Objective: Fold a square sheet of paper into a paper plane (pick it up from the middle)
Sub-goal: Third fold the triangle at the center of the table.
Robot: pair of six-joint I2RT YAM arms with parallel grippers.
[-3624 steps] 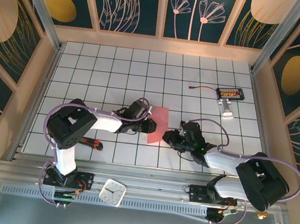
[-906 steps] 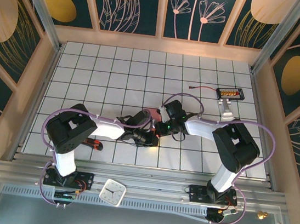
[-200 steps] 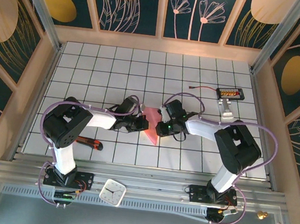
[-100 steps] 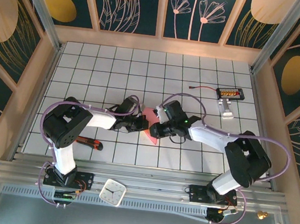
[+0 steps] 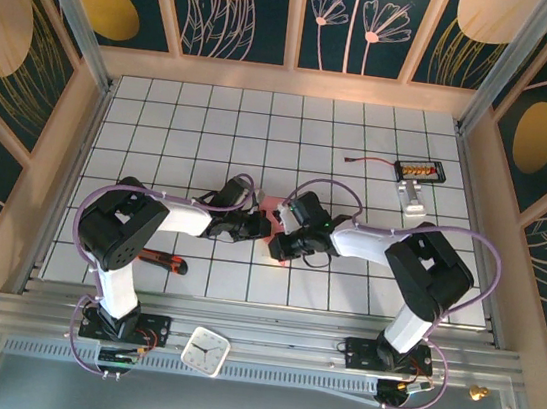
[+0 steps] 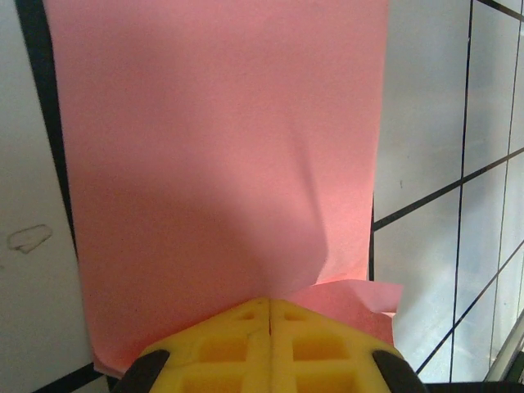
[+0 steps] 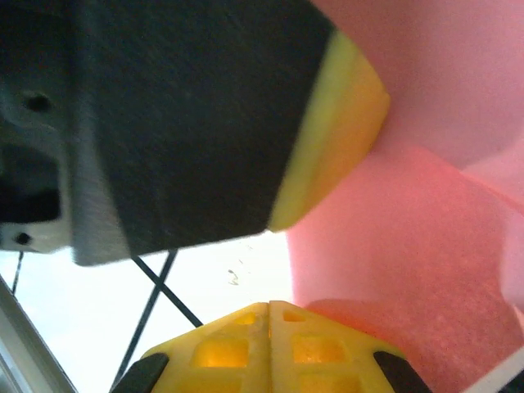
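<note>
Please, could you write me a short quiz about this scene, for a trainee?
1. True or false: the left gripper is shut on the pink paper.
2. What lies at the near edge, between the arm bases? A) white square clock B) a cup C) scissors
3. Fill in: the red-handled tool lies beside the ___ arm.
Key: 1 true; 2 A; 3 left.
</note>
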